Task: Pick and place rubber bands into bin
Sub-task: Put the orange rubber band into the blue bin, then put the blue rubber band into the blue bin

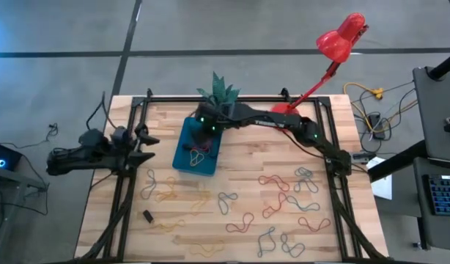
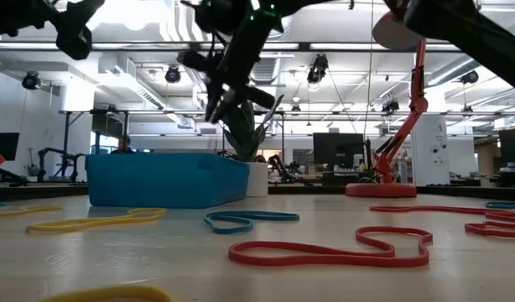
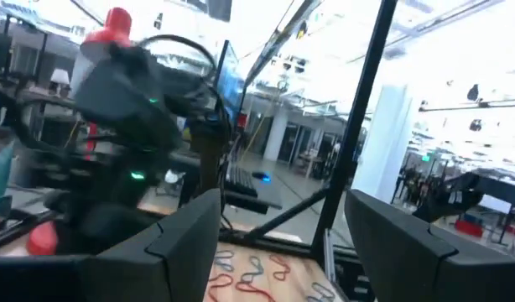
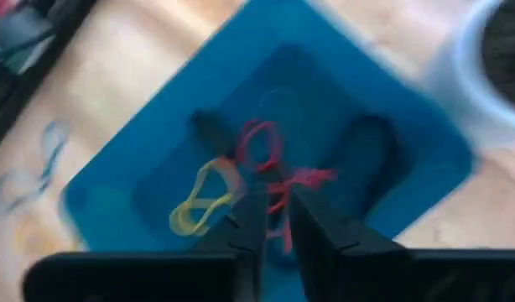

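Observation:
The teal-blue bin (image 1: 182, 139) stands at the table's far middle, with a yellow rubber band (image 4: 203, 200) and other bands lying in it. My right gripper (image 4: 278, 201) hangs over the bin's inside, its fingers nearly together with a red rubber band (image 4: 259, 144) between them. In the low view it (image 2: 220, 109) is well above the bin's wall (image 2: 165, 180). Many rubber bands, red (image 1: 280, 202), yellow (image 1: 166, 192) and grey-green (image 1: 226, 202), lie flat over the table's near half. My left gripper (image 3: 283, 243) waits open at the table's left edge (image 1: 146, 147). My right gripper pinches a strand of the red rubber band (image 4: 283, 222) between its two fingertips. The fingers slant down from above, over the bin. The band's loop spreads out beyond the fingertips above the bin's floor; whether it touches the floor I cannot tell.
A white pot with a green plant (image 1: 219, 94) stands just behind the bin. A red desk lamp (image 1: 341, 38) leans in from the far right, its base (image 1: 283, 108) on the table. A small black object (image 1: 147, 215) lies near left. Black frame rails run along both sides.

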Robot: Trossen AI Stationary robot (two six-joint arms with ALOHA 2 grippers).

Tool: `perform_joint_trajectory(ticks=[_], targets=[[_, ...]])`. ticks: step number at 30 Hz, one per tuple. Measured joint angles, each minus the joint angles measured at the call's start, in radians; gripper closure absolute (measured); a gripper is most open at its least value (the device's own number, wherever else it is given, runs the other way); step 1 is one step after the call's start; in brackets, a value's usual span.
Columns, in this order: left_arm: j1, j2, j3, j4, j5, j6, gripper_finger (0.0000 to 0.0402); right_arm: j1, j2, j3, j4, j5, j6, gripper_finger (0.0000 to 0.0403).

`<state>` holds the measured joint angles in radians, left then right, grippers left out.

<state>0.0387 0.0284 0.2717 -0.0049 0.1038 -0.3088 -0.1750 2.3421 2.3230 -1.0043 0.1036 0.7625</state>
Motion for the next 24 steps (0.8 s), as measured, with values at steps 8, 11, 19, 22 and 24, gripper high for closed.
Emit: perform_joint_trajectory(ticks=[8, 11, 19, 22, 24], targets=[[0.0, 0.061, -0.017, -0.061, 0.0, -0.025, 0.0162, 0.116, -0.085, 0.01, -0.306, 0.046, -0.214, 0.0254], [0.0, 0.102, -0.018, -0.055, 0.0, -0.025, 0.0162, 0.191, -0.098, -0.008, -0.513, 0.078, -0.268, 0.0226], [0.0, 0.194, -0.017, -0.059, 0.0, -0.025, 0.0162, 0.309, -0.249, -0.432, -0.482, -0.105, -0.062, 0.0233], [0.0, 0.219, -0.017, -0.059, 0.0, -0.026, 0.0162, 0.361, -0.369, -0.621, -0.41, -0.126, 0.098, 0.0245], [0.0, 0.236, -0.017, -0.054, 0.0, -0.026, 0.0162, 0.388, -0.47, -0.747, -0.371, -0.136, 0.223, 0.025]])
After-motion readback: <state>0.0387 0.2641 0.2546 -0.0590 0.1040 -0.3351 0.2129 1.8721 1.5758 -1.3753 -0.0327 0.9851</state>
